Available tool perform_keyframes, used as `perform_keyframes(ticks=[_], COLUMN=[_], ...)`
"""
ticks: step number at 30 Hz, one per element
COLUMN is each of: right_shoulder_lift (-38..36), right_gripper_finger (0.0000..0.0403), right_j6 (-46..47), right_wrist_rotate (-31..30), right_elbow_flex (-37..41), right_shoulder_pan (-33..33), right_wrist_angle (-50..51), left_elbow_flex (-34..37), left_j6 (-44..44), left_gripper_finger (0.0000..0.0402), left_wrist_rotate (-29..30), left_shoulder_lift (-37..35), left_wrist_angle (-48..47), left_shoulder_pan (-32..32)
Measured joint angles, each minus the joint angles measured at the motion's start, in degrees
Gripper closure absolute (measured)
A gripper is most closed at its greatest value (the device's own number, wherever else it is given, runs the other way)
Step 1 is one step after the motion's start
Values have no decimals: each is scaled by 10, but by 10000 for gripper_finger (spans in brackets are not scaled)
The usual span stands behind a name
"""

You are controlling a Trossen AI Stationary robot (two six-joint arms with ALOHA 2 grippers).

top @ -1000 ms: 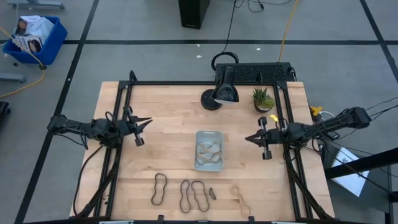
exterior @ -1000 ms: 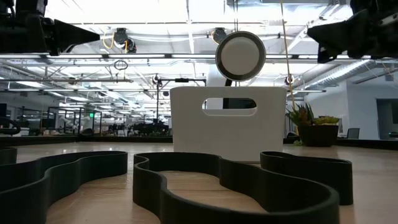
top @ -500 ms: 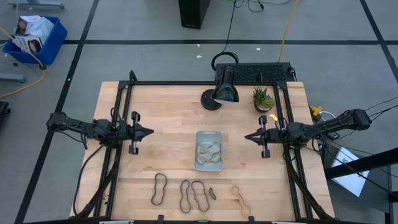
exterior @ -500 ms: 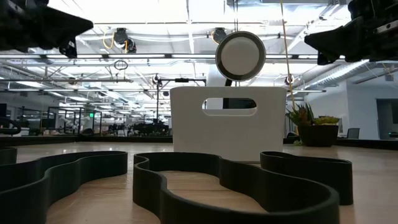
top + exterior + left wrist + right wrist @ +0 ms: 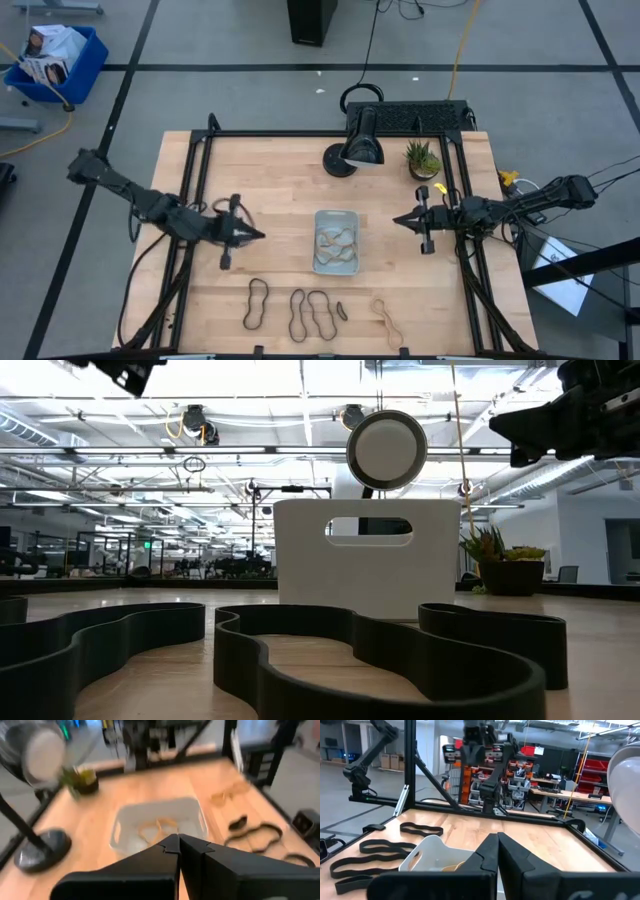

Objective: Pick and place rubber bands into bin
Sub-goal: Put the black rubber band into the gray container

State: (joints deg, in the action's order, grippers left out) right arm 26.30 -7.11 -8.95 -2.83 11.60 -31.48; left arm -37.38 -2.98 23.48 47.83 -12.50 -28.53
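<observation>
The pale bin [image 5: 336, 241] stands at the table's middle with tan rubber bands [image 5: 156, 829] lying in it. Several dark rubber bands [image 5: 298, 314] and one tan band [image 5: 386, 316] lie flat on the wood near the front edge. The dark ones fill the low view's foreground [image 5: 350, 650]. My left gripper [image 5: 250, 236] is shut and empty, above the table just left of the bin, pointing at it [image 5: 177, 840]. My right gripper [image 5: 397, 220] is shut and empty, above the table right of the bin [image 5: 496, 840].
A black desk lamp [image 5: 360, 145] and a small potted plant [image 5: 422, 158] stand at the table's far side. A black frame [image 5: 200, 180] runs along the table's edges. A bright blue crate [image 5: 55, 60] sits on the floor far left.
My left gripper has swung toward the table's near edge and right, closer to the bin and the dark bands, and its arm now slants across the table's left side. It has shut. My right gripper holds its place.
</observation>
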Motion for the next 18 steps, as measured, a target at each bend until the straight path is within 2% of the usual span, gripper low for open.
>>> perform_keyframes(ticks=[4, 7, 14, 18], right_shoulder_lift=[0, 0, 0, 0], right_gripper_finger=[403, 403, 403, 403], right_j6=[-30, -59, -24, -11], right_wrist_rotate=[-3, -3, -3, -1], right_elbow_flex=[0, 0, 0, 0], right_shoulder_pan=[0, 0, 0, 0], right_wrist_angle=[2, 5, 5, 5], left_elbow_flex=[-85, -120, -127, -127], left_j6=[-60, -100, -238, -307], left_gripper_finger=[394, 392, 387, 350], left_wrist_rotate=[4, 2, 0, -13], left_shoulder_lift=[91, 141, 222, 269], left_wrist_angle=[-112, -170, -234, -248], left_shoulder_pan=[-29, -47, -74, -82])
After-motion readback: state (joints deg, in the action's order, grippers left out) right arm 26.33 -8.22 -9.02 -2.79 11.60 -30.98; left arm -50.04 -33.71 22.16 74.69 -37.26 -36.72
